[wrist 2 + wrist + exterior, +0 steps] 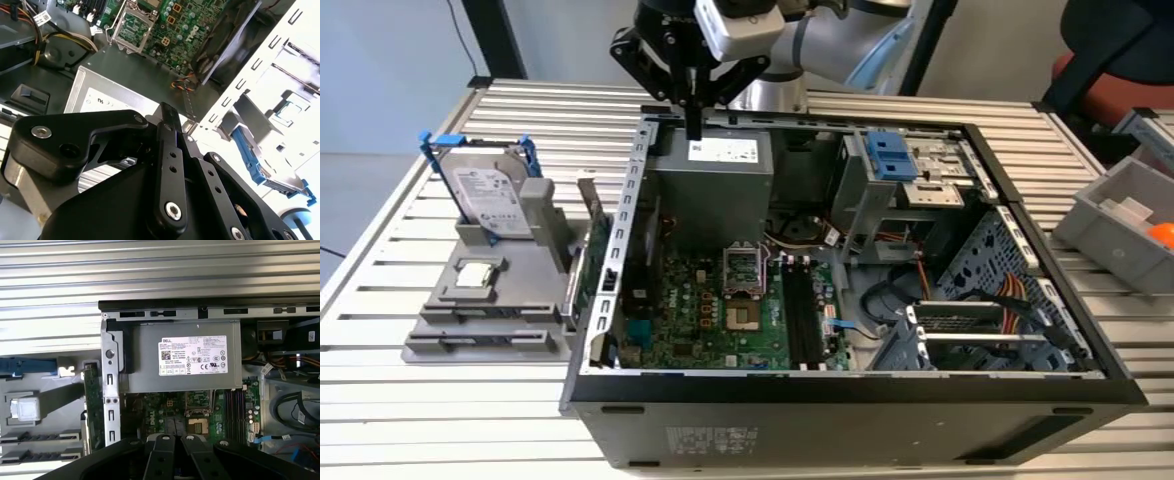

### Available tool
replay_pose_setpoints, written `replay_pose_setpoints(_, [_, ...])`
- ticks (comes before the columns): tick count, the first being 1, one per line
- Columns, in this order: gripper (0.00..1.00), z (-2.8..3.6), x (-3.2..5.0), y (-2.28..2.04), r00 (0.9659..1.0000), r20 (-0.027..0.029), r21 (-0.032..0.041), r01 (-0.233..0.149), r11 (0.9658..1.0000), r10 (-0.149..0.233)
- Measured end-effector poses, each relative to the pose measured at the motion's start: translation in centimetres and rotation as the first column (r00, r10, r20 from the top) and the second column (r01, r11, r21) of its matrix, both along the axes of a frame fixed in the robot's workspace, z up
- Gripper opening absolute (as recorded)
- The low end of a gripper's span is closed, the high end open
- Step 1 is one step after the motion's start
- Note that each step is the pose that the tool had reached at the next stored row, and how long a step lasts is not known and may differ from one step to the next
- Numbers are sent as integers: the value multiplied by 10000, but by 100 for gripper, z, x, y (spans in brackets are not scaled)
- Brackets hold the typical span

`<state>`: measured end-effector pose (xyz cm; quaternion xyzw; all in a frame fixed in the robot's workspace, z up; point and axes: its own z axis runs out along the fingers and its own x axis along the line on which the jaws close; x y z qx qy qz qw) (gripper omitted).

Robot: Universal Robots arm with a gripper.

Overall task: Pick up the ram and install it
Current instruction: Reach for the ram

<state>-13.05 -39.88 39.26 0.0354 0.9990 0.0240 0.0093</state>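
Item: pincer (698, 122), pressed together and bare, at upper centre over the power supply (720, 175). The ram (487, 341) we take, uncertainly, for the dark strip in the grey holder (454, 295), lower left. Risk, we judge: descending here strikes the supply. The exterior view shows the holder whole, the first wrist view the memory slots (235, 410).

Desk (400, 400): pale metal slats, ribs running across its width, bright even light with glare on the ribs. Behind it, a pale blue-grey wall (387, 40) and a dark upright post (496, 40). Grey floor (347, 190) past the desk edge at the exterior view's left. Red-seated chair (1121, 75) at the far right.
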Motion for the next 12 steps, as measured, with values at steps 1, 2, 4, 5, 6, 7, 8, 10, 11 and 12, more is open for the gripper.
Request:
replay_pose_setpoints(1, [0, 0, -10, 0, 10000, -11, 0, 0, 10000, 0])
replay_pose_setpoints(2, [0, 0, -11, 0, 10000, -12, 0, 0, 10000, 0])
replay_pose_setpoints(4, [0, 0, -13, 0, 10000, -14, 0, 1, 10000, -1])
replay_pose_setpoints(5, [0, 0, -14, 0, 10000, -14, 0, 1, 10000, -1])
replay_pose_setpoints(6, [0, 0, -29, 0, 10000, -22, 0, 0, 10000, 0])
replay_pose_setpoints(7, [0, 0, -43, 0, 10000, -36, 0, 0, 10000, 0])
replay_pose_setpoints(8, [0, -1, -44, 0, 10000, -37, 0, 1, 10000, -1])
replay_pose_setpoints(10, [0, 0, -49, 0, 10000, -39, 0, 1, 10000, -1])
replay_pose_setpoints(11, [0, -1, -53, 0, 10000, -39, 0, 2, 10000, -2])
replay_pose_setpoints(12, [0, 0, -55, 0, 10000, -39, 0, 1, 10000, -1])
